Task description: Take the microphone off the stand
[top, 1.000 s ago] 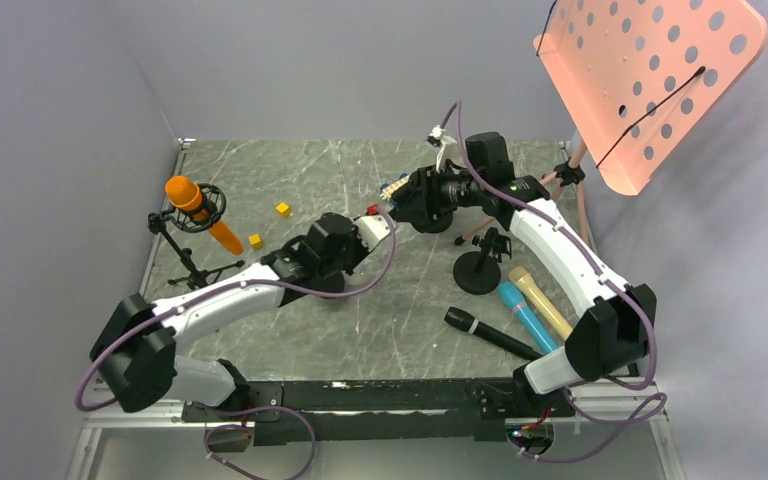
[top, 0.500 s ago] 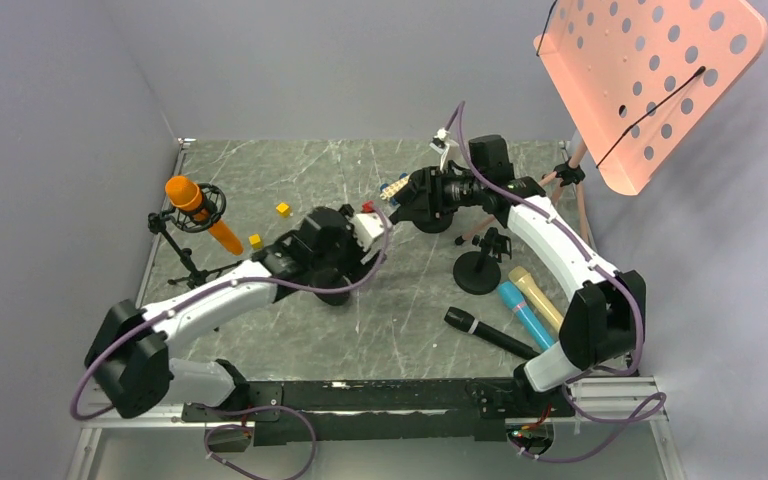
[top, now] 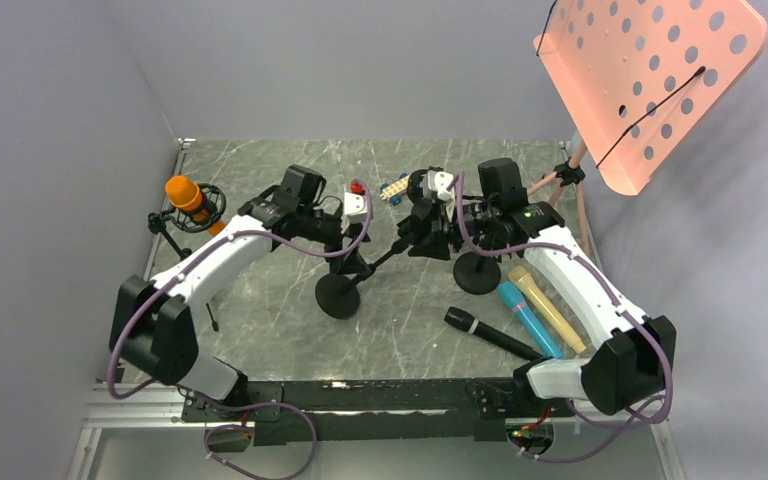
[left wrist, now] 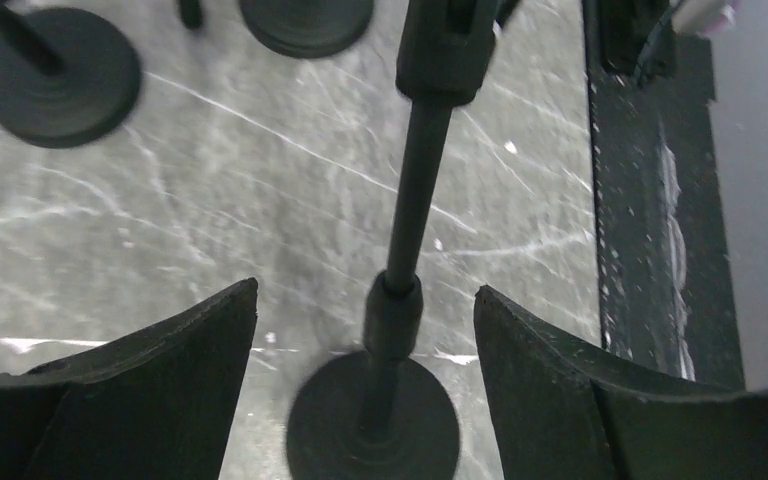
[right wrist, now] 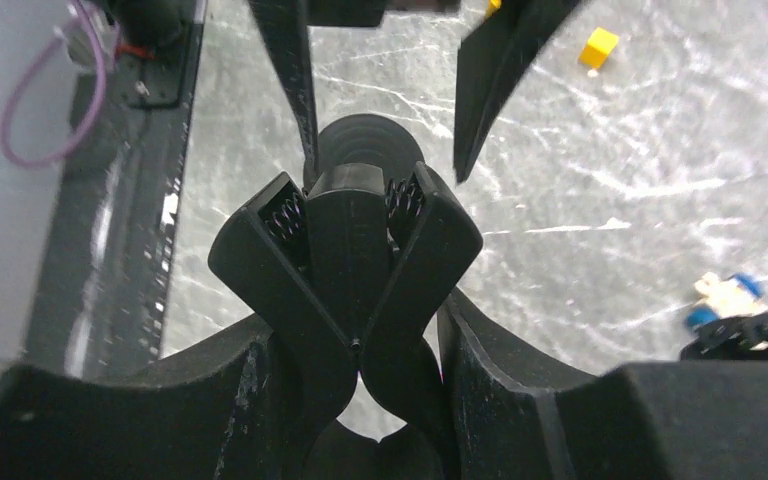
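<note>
Black spring clip [right wrist: 348,235] at the top of a black round-based stand [top: 338,296]: my right gripper [right wrist: 360,345] is clamped on it, fingers [right wrist: 520,400] pressed against the clip's lower legs on both sides. The stand leans, its pole [left wrist: 415,190] slanting up from the base toward the right gripper. I can't tell whether anything sits in the clip.

My left gripper [left wrist: 365,300] has its fingers [left wrist: 180,350] wide apart, one on each side of the pole's lower part, not touching it.

The orange microphone [top: 182,190] sits in the ring mount of a small black tripod stand [top: 158,222] at the far left of the grey marble-look tabletop [top: 250,165], well apart from both grippers.

Lying flat near the right arm's base are a black handheld microphone [top: 490,333], a blue microphone [top: 526,315] and a cream microphone [top: 545,300]. A second black round base [top: 477,272] is just behind them.

A pink perforated music-stand plate [top: 650,80] is at far right. The right wrist view shows a small yellow cube [right wrist: 598,47] on the tabletop.
</note>
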